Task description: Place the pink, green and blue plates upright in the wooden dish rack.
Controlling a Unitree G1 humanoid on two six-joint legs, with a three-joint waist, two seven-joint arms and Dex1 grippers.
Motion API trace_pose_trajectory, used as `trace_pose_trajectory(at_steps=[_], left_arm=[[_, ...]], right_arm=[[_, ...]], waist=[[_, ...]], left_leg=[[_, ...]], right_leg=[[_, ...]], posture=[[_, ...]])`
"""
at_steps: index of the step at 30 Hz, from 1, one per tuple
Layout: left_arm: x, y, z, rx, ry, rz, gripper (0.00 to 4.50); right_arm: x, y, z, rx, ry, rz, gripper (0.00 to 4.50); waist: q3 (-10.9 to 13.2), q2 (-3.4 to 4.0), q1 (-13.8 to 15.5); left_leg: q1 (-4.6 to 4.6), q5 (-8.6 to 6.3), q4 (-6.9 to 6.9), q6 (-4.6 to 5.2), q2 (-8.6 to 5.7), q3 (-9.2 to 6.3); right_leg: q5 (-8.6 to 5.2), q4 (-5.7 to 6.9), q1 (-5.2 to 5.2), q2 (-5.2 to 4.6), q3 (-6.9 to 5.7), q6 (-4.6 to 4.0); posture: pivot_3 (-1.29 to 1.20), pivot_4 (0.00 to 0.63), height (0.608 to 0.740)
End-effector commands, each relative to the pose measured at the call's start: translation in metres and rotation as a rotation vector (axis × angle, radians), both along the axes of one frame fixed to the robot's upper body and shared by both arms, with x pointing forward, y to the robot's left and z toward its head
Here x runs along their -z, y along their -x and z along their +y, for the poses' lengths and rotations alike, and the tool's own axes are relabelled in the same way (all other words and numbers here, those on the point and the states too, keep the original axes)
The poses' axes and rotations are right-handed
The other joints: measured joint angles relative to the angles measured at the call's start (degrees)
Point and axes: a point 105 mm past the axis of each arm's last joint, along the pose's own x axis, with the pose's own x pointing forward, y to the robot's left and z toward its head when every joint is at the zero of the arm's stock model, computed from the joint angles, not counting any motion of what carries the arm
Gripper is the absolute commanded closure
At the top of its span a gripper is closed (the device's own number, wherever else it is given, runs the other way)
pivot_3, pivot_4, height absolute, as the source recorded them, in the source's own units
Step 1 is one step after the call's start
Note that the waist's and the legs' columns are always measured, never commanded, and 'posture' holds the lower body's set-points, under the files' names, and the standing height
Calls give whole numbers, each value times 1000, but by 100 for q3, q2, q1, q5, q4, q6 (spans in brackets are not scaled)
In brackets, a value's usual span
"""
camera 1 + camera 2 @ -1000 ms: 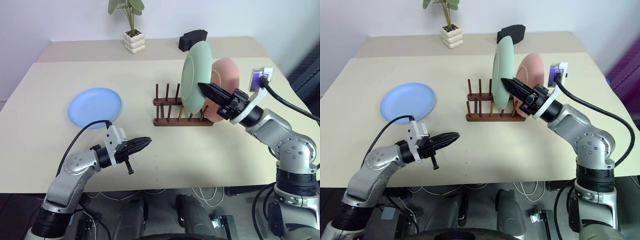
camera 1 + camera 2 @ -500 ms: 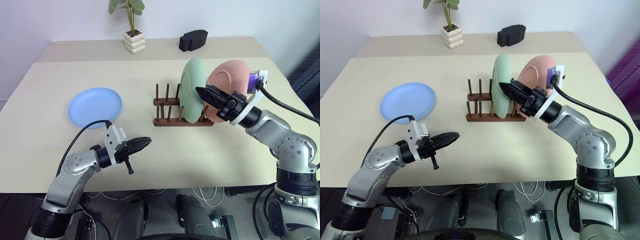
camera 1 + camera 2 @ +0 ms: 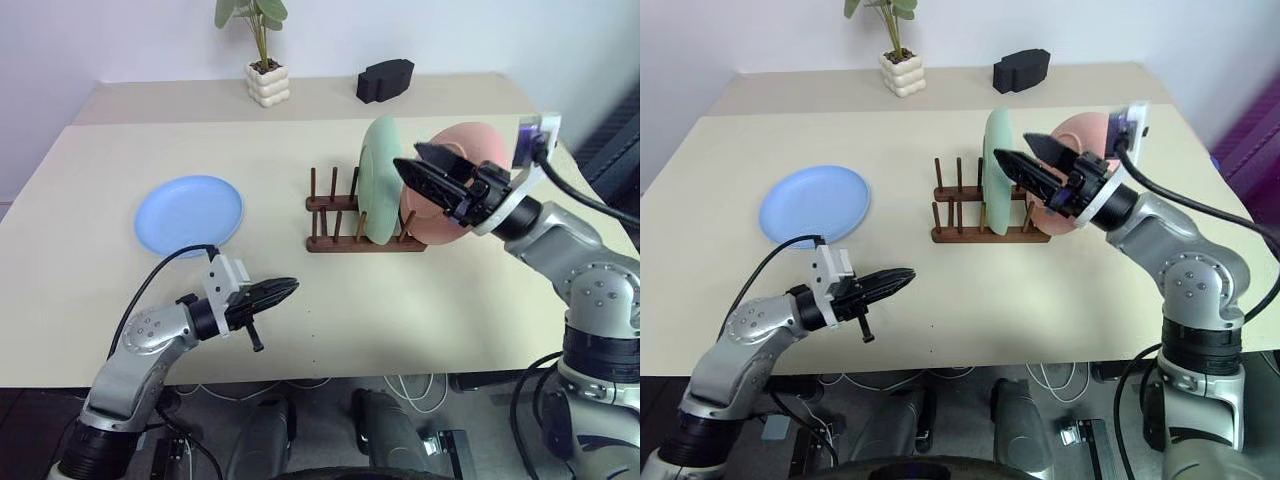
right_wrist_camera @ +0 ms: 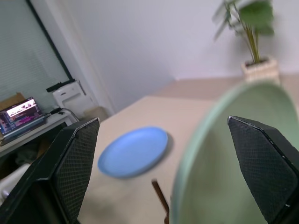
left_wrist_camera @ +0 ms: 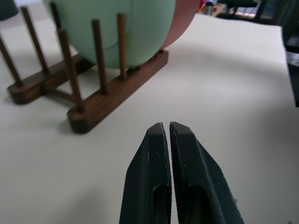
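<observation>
Left eye view: the wooden dish rack (image 3: 362, 222) holds the green plate (image 3: 380, 180) upright with the pink plate (image 3: 452, 180) standing just behind it at the rack's right end, the blue plate (image 3: 190, 213) lies flat on the table (image 3: 440, 300) well left of the rack, and the right gripper (image 3: 421, 170) hangs with fingers spread wide beside the green plate's upper rim, gripping nothing. Left wrist view: the left gripper (image 5: 167, 131) points at the rack, fingers pressed together and empty. Right wrist view: the spread fingers (image 4: 77, 158) frame the green plate's rim and the blue plate beyond.
</observation>
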Motion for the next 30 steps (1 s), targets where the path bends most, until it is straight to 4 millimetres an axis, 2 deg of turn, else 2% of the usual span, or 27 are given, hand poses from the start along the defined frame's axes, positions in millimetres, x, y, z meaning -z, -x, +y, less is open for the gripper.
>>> trace_pose_trajectory(at_steps=[1,8,10,12,13,16,18,20,25,30], left_arm=[[-10,-8,17,-105,2,-50,4357],[-28,-32,69,-433,52,-144,4357],[-38,-46,95,-601,111,-152,4357],[-43,-55,119,-744,163,-136,3812],[-43,-57,125,-776,173,-128,3527],[-43,-64,137,-861,186,-86,1997],[-45,-70,144,-914,175,-60,1192],[-53,-78,153,-986,183,-40,102],[-50,-95,185,-1192,169,97,45],[-42,-107,204,-1306,160,251,45]], right_arm=[[-29,12,-3,-1,30,-144,32],[-39,11,-5,-8,81,-200,32],[-38,11,-2,-20,90,-205,32],[-36,10,0,-31,97,-207,0],[-36,10,1,-34,98,-207,0],[-36,10,3,-44,105,-213,0],[-36,9,5,-51,110,-218,0],[-37,10,6,-54,113,-224,0],[-38,15,7,-64,130,-237,0],[-35,23,9,-94,174,-252,0]], waist=[[0,0,4],[0,-2,8],[1,-3,10],[2,-5,10],[2,-5,8],[2,-6,7],[3,-7,8],[4,-9,15],[7,-22,0],[8,-25,-2]], left_leg=[[0,0,0,0,0,0],[-3,0,0,0,0,-2],[-2,0,0,0,0,-1],[-3,0,1,0,0,-4],[-3,0,2,0,0,-3],[-4,0,0,0,-2,-1],[-4,-1,1,1,-3,-1],[-4,-1,2,1,-3,-3],[-5,-1,4,1,-4,-7],[-4,-1,0,1,-7,-7]], right_leg=[[0,-1,0,0,0,0],[1,-4,0,0,-2,1],[1,-4,0,0,-2,1],[2,-2,0,0,-4,4],[11,-2,0,0,-4,19],[14,-4,0,-1,-3,25],[15,-4,0,-2,-3,26],[16,-2,0,-2,-4,28],[18,0,0,0,-7,32],[26,0,-2,0,-8,46]], posture=[[0,150,730],[0,150,730],[0,150,730],[0,150,730],[0,150,730],[0,150,730],[0,150,730],[0,150,730],[0,150,730],[0,150,730]])
